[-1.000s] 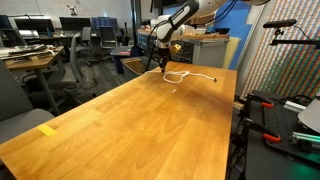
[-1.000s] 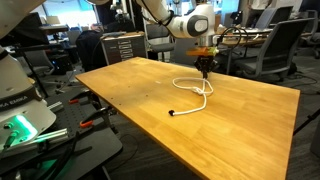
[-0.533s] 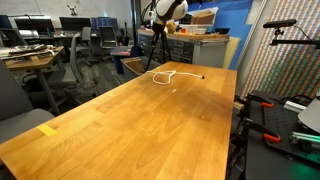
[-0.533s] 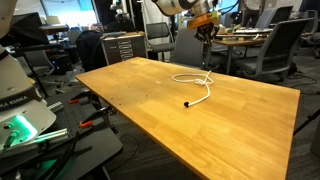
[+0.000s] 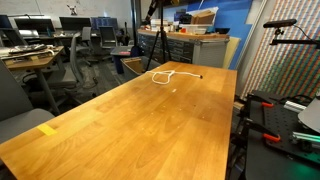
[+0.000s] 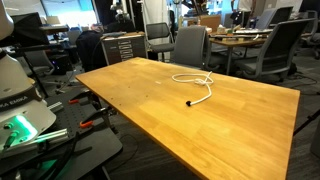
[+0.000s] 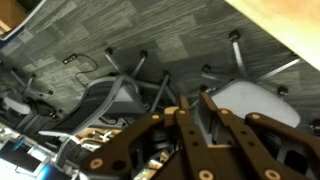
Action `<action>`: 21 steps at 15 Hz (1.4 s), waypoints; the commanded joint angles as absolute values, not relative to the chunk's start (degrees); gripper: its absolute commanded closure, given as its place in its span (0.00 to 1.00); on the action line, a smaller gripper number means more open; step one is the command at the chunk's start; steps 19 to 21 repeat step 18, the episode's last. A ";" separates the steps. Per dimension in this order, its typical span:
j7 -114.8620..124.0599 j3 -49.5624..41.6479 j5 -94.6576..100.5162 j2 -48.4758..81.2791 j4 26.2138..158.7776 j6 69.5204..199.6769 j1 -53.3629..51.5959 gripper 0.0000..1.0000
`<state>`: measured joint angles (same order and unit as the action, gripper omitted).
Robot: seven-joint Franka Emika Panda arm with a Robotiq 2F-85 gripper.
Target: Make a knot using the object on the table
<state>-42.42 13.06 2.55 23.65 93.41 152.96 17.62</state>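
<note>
White cord [image 5: 170, 74] [image 6: 196, 86]: lying loose in an open loop on the wood-plank table [image 5: 140, 125] [image 6: 235, 125], toward one end; dark plug end [image 6: 190, 102] resting on the top; yellow tape mark [image 5: 47, 129] at the opposite end. Gripper [image 7: 196, 104]: over carpet and an office chair [image 7: 250, 100] in wrist view; jaws close together, nothing between them; cannot tell whether fully shut.

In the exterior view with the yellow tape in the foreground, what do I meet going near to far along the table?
Yellow tape mark at the table near corner → looped white cord near the far end → grey cabinet beyond it.
</note>
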 commanded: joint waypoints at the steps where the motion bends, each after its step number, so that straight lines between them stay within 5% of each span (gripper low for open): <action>1: -43.42 9.92 0.71 20.69 94.81 149.34 15.00 0.73; 2: -43.42 9.46 0.73 18.38 96.27 147.35 14.76 0.41; 4: -39.37 5.30 5.85 20.66 97.21 146.82 12.23 0.37; 9: -39.57 -0.53 11.79 22.62 98.62 131.11 10.38 0.01; 13: -47.21 -0.35 11.75 17.20 100.93 117.19 11.34 0.00; 21: -45.17 -1.36 11.73 17.57 99.90 117.68 10.33 0.00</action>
